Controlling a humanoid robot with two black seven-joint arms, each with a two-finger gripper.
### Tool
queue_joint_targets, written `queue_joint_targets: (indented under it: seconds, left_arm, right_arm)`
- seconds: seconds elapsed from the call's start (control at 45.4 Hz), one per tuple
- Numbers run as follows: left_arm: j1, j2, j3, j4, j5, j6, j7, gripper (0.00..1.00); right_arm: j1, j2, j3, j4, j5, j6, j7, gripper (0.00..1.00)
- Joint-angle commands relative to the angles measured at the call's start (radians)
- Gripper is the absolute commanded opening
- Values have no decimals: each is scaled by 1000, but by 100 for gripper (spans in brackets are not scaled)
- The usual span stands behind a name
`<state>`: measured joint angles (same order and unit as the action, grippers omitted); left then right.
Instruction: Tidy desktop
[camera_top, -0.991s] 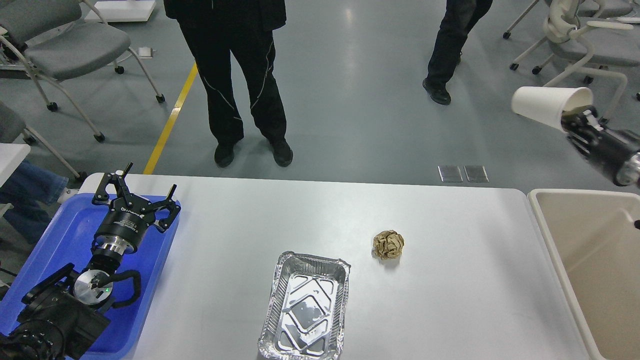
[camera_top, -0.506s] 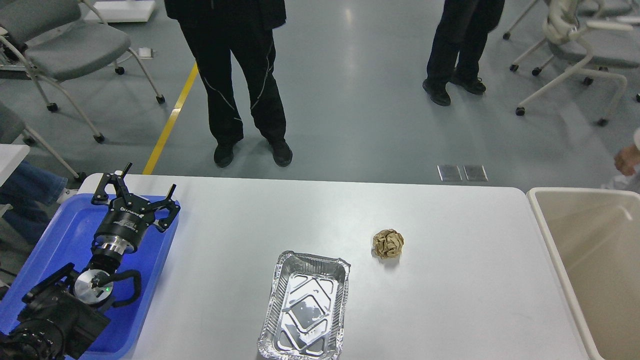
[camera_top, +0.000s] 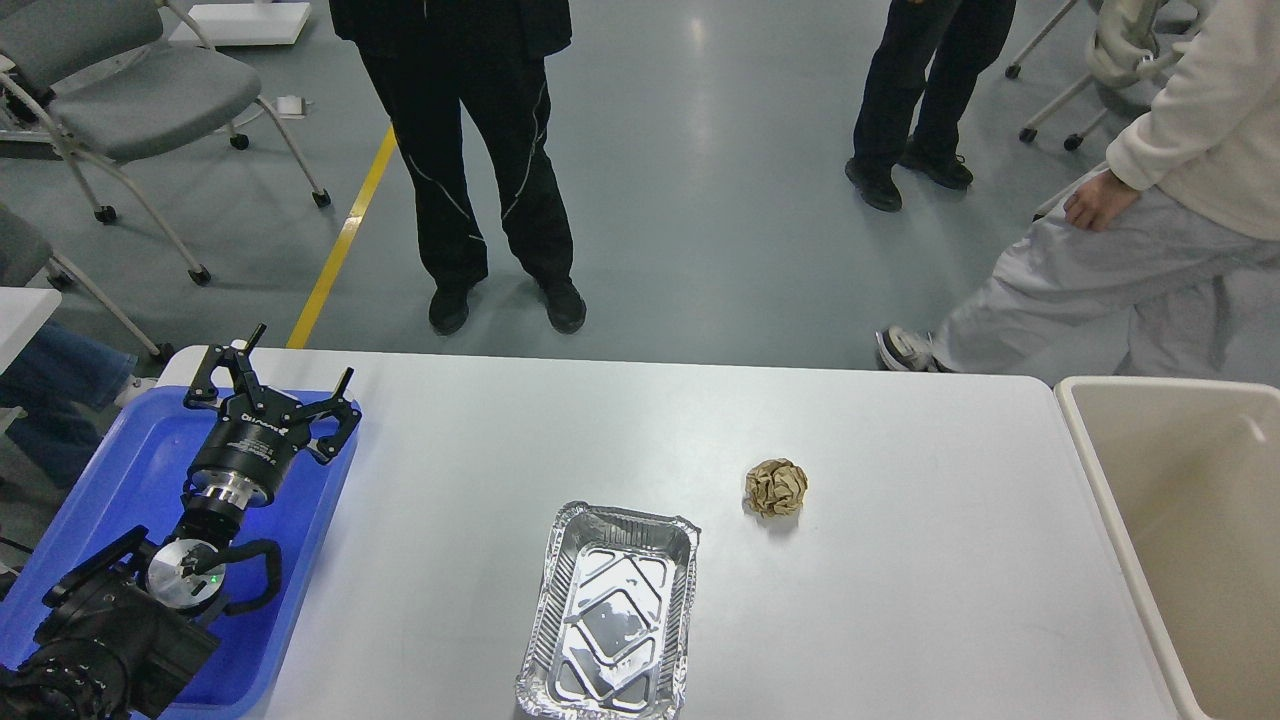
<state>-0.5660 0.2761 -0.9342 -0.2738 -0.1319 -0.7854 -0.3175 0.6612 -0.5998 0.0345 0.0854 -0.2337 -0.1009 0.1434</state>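
The white desktop (camera_top: 480, 480) fills the lower view. On it lie a crumpled brown paper ball (camera_top: 776, 487) right of centre and an empty foil tray (camera_top: 610, 615) at the front centre. My left gripper (camera_top: 296, 372) is open and empty, held over the blue tray (camera_top: 120, 480) at the left end, far from the ball and the foil tray. My right gripper is out of view.
A beige bin (camera_top: 1180, 520) stands off the right end of the desktop. A person in white clothes (camera_top: 1130, 240) stands close to the far right corner. Two people in black (camera_top: 480, 150) stand beyond the far edge. Chairs are at the back left.
My right arm, which held a white paper cup at the upper right one second ago, has left the view. A person in white has stepped in at the right. My left arm has not moved.
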Motion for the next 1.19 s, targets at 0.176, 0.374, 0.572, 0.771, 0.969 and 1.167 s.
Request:
queue_joint_targets:
  seconds: [0.176, 0.374, 0.572, 0.771, 0.969, 1.167]
  left_arm:
    - [0, 0, 0, 1, 0, 0, 0, 100]
    - [0, 0, 0, 1, 0, 0, 0, 100]
    - [0, 0, 0, -1, 0, 0, 0, 100]
    - [0, 0, 0, 1, 0, 0, 0, 100]
    - [0, 0, 0, -1, 0, 0, 0, 100]
    - [0, 0, 0, -1, 0, 0, 0, 100]
  right_arm:
    - [-89, 163, -1, -9, 4, -43, -18, 0]
    - [-81, 166, -2, -10, 4, -45, -18, 0]
    - [-74, 164, 2, -10, 5, -48, -18, 0]
    - [-72, 160, 16, -9, 7, -100, -15, 38]
    - [-61, 155, 18, 5, 8, -103, -15, 99]
    - [-25, 147, 22, 17, 13, -92, -15, 100]
